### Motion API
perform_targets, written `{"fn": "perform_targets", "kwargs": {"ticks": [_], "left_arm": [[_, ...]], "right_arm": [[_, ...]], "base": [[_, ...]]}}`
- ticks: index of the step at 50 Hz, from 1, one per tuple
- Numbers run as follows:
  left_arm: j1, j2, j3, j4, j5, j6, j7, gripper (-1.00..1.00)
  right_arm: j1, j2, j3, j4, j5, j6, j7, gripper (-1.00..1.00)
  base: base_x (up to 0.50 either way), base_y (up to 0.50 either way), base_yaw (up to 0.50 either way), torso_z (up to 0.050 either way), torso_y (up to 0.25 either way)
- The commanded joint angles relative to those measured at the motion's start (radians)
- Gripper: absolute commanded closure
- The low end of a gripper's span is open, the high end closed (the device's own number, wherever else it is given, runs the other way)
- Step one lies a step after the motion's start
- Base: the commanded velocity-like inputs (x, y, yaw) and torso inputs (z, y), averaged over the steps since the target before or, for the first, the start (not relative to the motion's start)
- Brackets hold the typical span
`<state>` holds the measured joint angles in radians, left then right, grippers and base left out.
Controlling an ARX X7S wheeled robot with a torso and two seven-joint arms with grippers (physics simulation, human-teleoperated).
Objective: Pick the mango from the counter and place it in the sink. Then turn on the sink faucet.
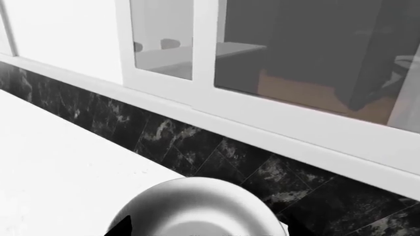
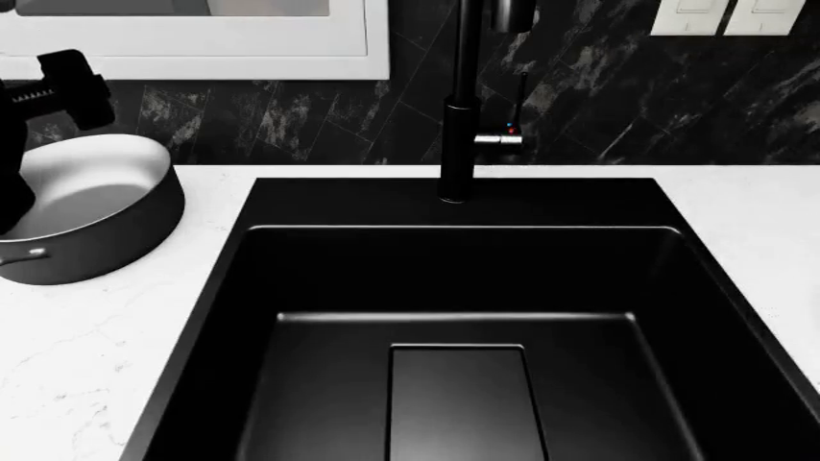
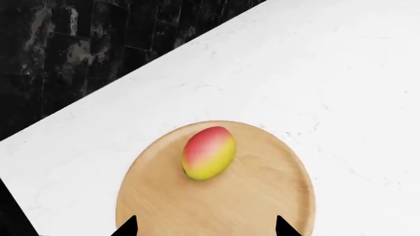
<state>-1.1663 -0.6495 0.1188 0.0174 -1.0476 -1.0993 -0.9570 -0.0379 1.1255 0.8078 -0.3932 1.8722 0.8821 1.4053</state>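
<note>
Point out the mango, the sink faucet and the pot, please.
mango [image 3: 208,153]: right wrist view, middle of its skin.
sink faucet [image 2: 458,144]: head view, black column.
pot [image 2: 122,230]: head view, grey outer wall.

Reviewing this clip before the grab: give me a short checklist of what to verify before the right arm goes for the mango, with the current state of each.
1. Mango located: ok, lying on the round cutting board on the counter.
2. Right gripper open and empty: ok, its tips show apart, nearer the camera than the mango, not touching it.
3. Nothing else on the board: ok.
4. Sink free to receive it: ok, basin looks empty.
5. Faucet and its lever unobstructed: ok.
6. Left gripper state: cannot tell; it hangs by the pot.
</note>
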Motion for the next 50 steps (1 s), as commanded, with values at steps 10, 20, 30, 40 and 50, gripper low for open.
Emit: {"fn": "perform_targets", "kwargs": {"ticks": [10, 20, 30, 40, 50], "left_arm": [[0.012, -0.003, 0.003, -0.009, 0.007, 0.015, 0.009, -1.0], [0.012, -0.004, 0.004, -0.009, 0.006, 0.016, 0.008, -1.0], [0.041, -0.007, 0.002, -0.026, 0.014, 0.042, 0.029, -1.0], [0.04, -0.007, 0.003, -0.026, 0.013, 0.043, 0.029, -1.0], [0.037, -0.007, 0.006, -0.026, 0.012, 0.041, 0.029, -1.0]], "right_arm": [[-0.019, -0.042, 0.012, 0.012, -0.075, -0.007, -0.047, -1.0], [-0.02, -0.041, 0.012, 0.011, -0.074, -0.008, -0.047, -1.0], [0.082, -0.089, -0.2, 0.032, -0.299, -0.101, -0.272, -1.0], [0.082, -0.09, -0.2, 0.032, -0.299, -0.1, -0.272, -1.0], [0.152, -0.066, -0.27, 0.077, -0.315, -0.115, -0.245, -1.0]], "base": [[0.0, 0.0, 0.0, 0.0, 0.0], [0.0, 0.0, 0.0, 0.0, 0.0], [0.0, 0.0, 0.0, 0.0, 0.0], [0.0, 0.0, 0.0, 0.0, 0.0], [0.0, 0.0, 0.0, 0.0, 0.0]]}}
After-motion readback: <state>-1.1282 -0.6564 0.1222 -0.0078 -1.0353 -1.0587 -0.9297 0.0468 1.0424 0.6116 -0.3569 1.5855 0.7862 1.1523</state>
